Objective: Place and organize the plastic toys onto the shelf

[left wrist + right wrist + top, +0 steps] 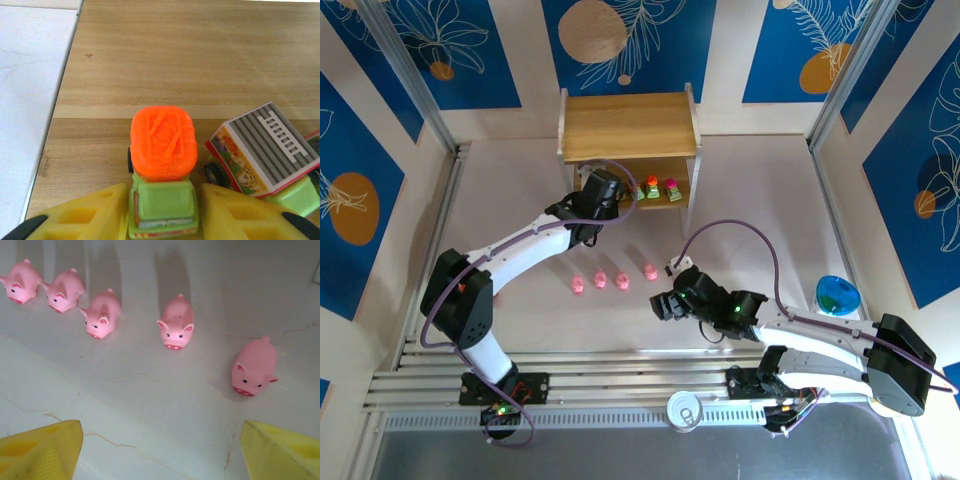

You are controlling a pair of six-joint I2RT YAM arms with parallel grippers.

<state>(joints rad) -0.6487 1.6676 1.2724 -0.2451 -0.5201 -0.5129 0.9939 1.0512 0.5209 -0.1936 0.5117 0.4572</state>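
The shelf (630,125) stands at the back of the table. My left gripper (612,192) reaches into its lower tier, where several blocky toys (654,188) stand in a row. In the left wrist view an orange-topped green truck (162,150) rests on the lower board (175,60). My left gripper (162,195) is open only slightly, its yellow fingers (95,215) close on both sides of the truck. A grey-striped truck (265,147) sits tilted to its right. Several pink pigs (175,325) (601,280) stand on the table ahead of my right gripper (160,450) (663,305), which is wide open and holds nothing.
A blue bowl (837,296) sits at the right of the table. A white round can (685,410) stands near the front rail. The pale table top shows past the board's edge, left of the orange truck.
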